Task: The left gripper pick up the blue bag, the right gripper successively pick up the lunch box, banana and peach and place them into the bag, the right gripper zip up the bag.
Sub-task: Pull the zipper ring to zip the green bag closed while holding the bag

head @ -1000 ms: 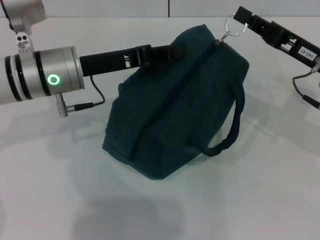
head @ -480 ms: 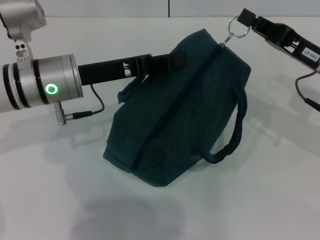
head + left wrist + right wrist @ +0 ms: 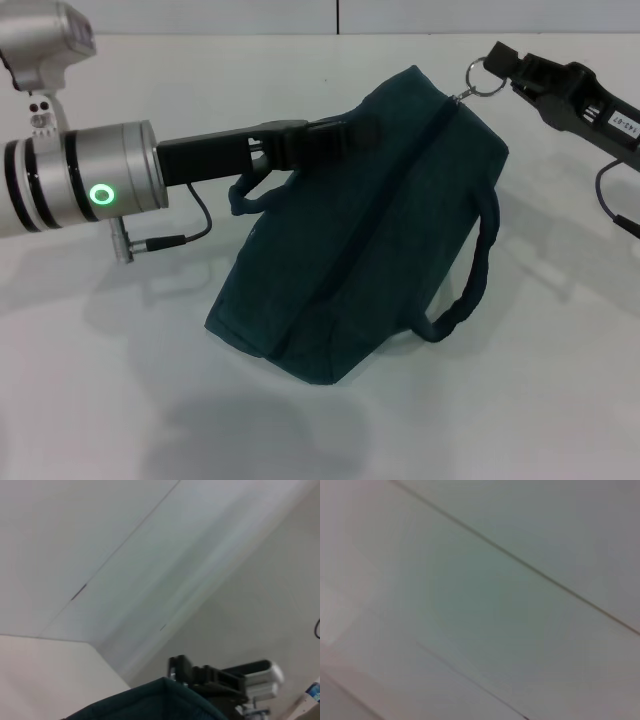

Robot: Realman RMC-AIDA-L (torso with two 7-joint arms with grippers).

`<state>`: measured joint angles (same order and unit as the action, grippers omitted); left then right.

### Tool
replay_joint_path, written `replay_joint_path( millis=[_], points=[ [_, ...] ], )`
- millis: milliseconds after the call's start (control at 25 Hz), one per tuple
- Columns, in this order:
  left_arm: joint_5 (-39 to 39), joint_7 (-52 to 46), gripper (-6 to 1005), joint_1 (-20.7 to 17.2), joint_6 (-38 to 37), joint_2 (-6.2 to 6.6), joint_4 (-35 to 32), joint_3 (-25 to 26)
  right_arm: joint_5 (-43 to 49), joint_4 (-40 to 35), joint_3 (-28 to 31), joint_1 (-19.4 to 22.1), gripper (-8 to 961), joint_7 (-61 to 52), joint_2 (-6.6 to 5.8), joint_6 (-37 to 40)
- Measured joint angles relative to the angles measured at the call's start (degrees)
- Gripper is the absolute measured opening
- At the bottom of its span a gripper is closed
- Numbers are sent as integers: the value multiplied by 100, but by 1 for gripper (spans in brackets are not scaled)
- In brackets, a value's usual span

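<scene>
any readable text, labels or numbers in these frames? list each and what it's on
White label on the right arm: dark characters, too small to read.
Green ring light on the left arm's silver joint: an indicator, no text.
Blue bag: no logo or lettering showing on the sides in view.
Left wrist and right wrist views: no text.

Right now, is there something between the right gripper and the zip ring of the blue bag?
Nothing visible is between them. The right gripper is already at the ring zip pull on the far top corner of the blue bag. The left gripper is at the bag's other side.
</scene>
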<state>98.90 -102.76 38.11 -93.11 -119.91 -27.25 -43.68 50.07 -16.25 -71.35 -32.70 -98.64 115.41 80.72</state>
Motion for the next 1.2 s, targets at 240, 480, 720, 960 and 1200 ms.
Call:
replay_joint_path(
  millis=[240, 480, 720, 960, 1200],
  points=[
    [-102, 349, 58, -54, -216, 1, 87, -66, -1, 202, 34, 29, 43, -427, -2, -110],
    [-106, 550, 58, -58, -534, 3, 89, -150, -1, 289, 50, 36, 43, -622, 11, -276],
    [-255, 654, 57, -98, -732, 4, 89, -172, 5, 345, 50, 41, 44, -692, 17, -435],
    [-337, 680, 57, -116, -731, 14, 88, -201, 32, 362, 26, 3, 44, -681, 22, -444],
    [-408, 713, 56, -121, -611, 20, 88, -178, 20, 301, 31, 1, 45, -650, 43, -344]
  ],
)
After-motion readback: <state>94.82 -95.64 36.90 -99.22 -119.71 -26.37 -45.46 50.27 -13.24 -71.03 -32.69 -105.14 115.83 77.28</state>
